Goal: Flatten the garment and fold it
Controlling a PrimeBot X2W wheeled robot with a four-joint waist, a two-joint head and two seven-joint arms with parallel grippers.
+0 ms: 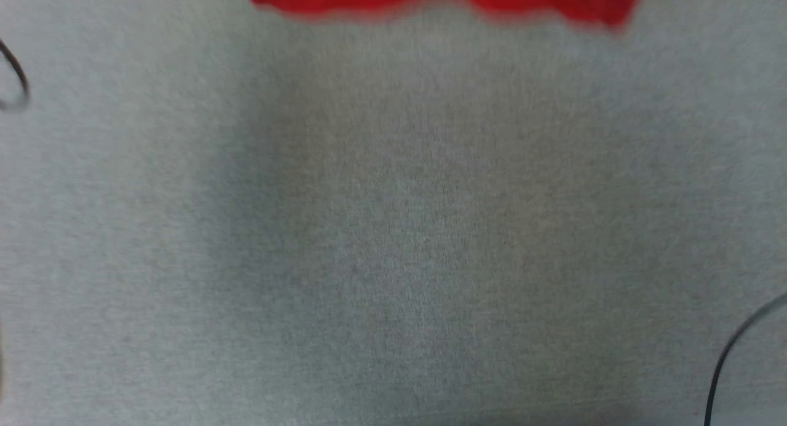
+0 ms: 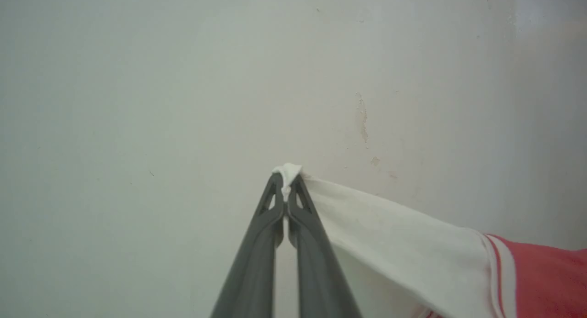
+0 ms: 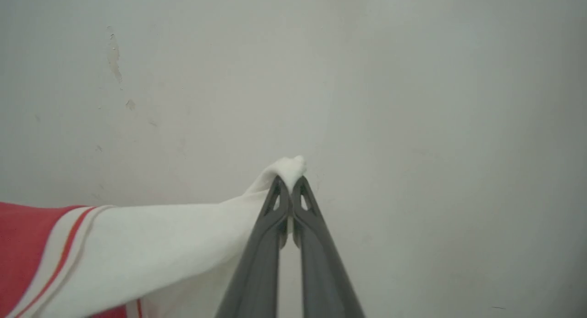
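Dark fingers [image 2: 257, 258] of your left gripper [image 2: 287, 179] rise closest to the lens in the left wrist view. Its jaws are pressed together at the tips on a bunched white corner of the garment [image 2: 394, 235], and a small tuft of cloth pokes out just past them. From that pinch the white fabric runs taut toward the lower right of that view. It passes a red-and-white stripe trim [image 2: 497, 272] and becomes the red body at the right edge. Behind it you see a pale wall [image 2: 137, 102] with a patch of chipped paint [image 2: 362, 116].

Your right gripper [image 3: 290, 182] shows the same grip in the right wrist view. Its jaws are closed tip to tip on another bunched white corner, with a rounded knob of cloth above the tips. There the white panel stretches away to the lower left, crosses the stripe trim and meets the red fabric at the left edge. The same pale wall stands behind it.

So the garment hangs between your two arms, pinched at one white corner by each.

From the head view, which is blurred, you get a wavy red edge of the garment along the top, around the middle and reaching a little right. Below it spreads a grey speckled surface [image 1: 393, 229]. You cannot tell whether the red edge touches that surface or hangs above it. A thin dark cable [image 1: 17, 75] loops in at the left edge, and a second cable [image 1: 725, 358] curves up from the lower right corner.
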